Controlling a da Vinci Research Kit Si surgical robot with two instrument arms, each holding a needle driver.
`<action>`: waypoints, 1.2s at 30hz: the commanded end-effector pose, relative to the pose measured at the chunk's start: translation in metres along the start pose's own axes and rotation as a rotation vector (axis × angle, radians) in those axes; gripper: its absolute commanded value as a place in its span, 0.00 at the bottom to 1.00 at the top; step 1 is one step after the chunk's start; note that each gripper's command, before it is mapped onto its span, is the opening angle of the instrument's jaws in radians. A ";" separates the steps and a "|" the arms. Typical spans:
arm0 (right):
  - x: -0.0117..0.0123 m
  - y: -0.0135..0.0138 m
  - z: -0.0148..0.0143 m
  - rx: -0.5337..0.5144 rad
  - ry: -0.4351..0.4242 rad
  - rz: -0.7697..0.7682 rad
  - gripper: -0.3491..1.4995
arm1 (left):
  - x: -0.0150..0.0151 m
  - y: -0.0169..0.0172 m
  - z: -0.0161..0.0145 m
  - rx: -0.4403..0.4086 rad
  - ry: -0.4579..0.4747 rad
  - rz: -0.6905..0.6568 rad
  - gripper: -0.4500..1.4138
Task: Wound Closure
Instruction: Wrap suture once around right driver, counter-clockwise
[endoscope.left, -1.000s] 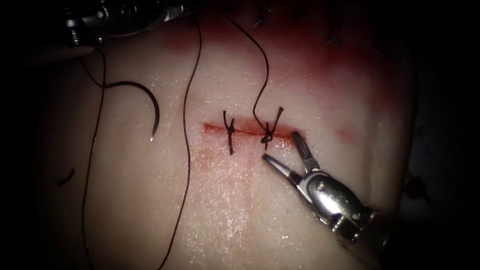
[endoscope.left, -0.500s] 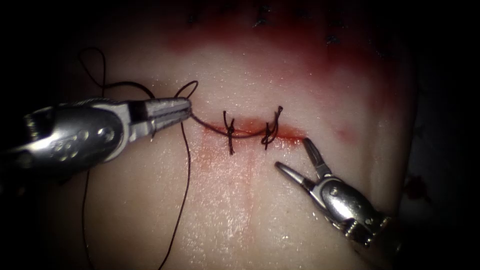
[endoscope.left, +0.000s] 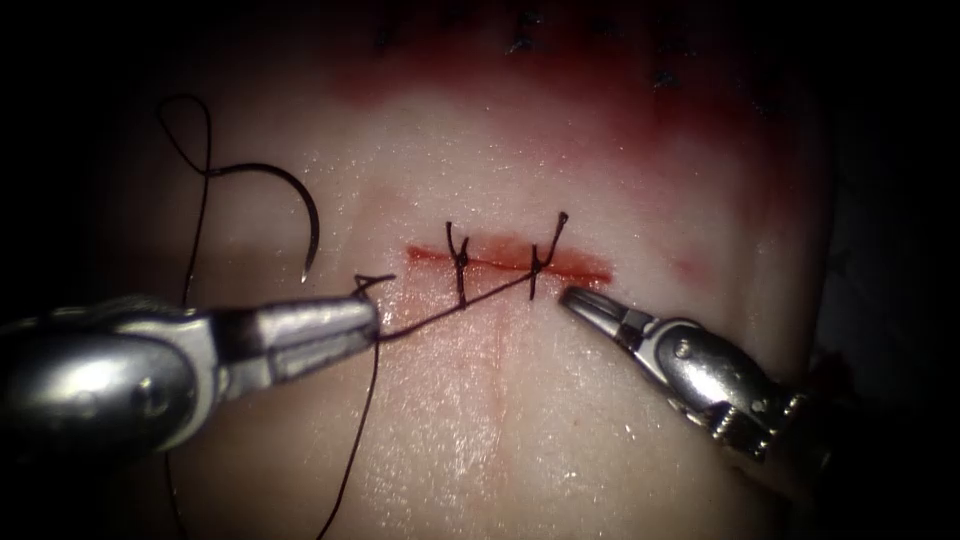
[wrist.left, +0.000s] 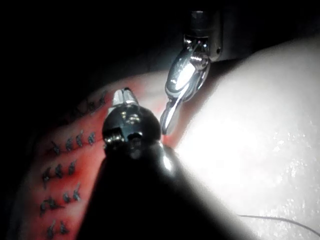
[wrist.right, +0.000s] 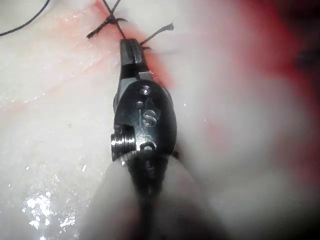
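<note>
The tissue (endoscope.left: 600, 180) bears a short horizontal cut (endoscope.left: 500, 262) with two knotted stitches (endoscope.left: 458, 262) across it. My left tool (endoscope.left: 372, 318) comes in from the left, just below the cut's left end, and is shut on the thread (endoscope.left: 450, 309). The thread runs taut from its jaws up to the right stitch (endoscope.left: 536, 264). The curved needle (endoscope.left: 300, 200) lies free on the tissue left of the cut, held by neither tool. My right tool (endoscope.left: 568, 295) (wrist.right: 129, 47) is shut, holds nothing, and its tip sits just below the cut's right end, close to the right stitch (wrist.right: 111, 21).
Slack thread (endoscope.left: 368, 420) trails down the tissue from the left tool, and another loop (endoscope.left: 190, 120) curls above the needle. Red fluid (endoscope.left: 560, 110) stains the tissue beyond the cut. Rows of older stitches (wrist.left: 65, 165) sit on the stained part.
My left tool came in from the upper left holding the thread, then moved down, drawing it taut from the right stitch. My right tool's jaws closed and moved up toward the cut's right end.
</note>
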 end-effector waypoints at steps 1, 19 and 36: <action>0.0013 0.0008 0.0009 0.035 0.008 -0.041 0.00 | -0.0001 -0.0001 0.0009 -0.007 0.006 0.001 0.05; 0.0046 0.0038 0.0088 0.453 -0.122 -0.231 0.00 | -0.0051 -0.0023 0.0094 0.014 -0.035 -0.021 0.05; 0.0043 0.0000 0.0063 0.606 0.081 -0.128 0.00 | -0.0173 -0.0048 0.0191 0.012 -0.129 0.018 0.05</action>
